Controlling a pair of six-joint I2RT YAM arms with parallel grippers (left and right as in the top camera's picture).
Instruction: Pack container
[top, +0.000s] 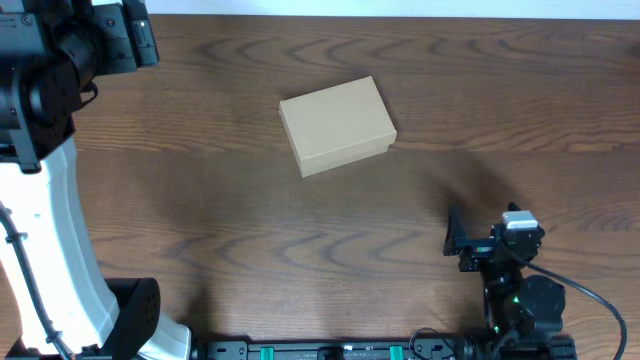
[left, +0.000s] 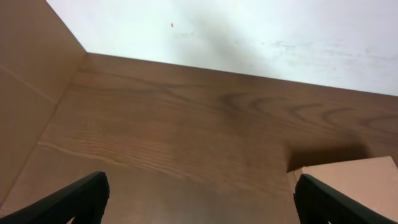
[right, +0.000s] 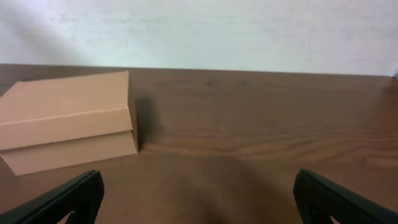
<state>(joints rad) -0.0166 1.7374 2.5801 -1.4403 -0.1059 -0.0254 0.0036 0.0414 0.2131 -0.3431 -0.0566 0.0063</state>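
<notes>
The container (top: 337, 125) is a plain brown cardboard box, lid shut, lying flat on the wooden table a little behind its middle. It also shows at the left of the right wrist view (right: 65, 121) and at the lower right corner of the left wrist view (left: 351, 183). My left gripper (left: 199, 186) is open and empty, raised at the far left of the table, well to the left of the box. My right gripper (top: 456, 240) is open and empty near the front right, well apart from the box; in its own view (right: 196, 186) bare wood lies between the fingers.
The left arm (top: 45, 250) with its white link rises along the table's left side. A brown board (left: 31, 93) stands at the left of the left wrist view. A white wall (right: 199, 31) runs behind the table's far edge.
</notes>
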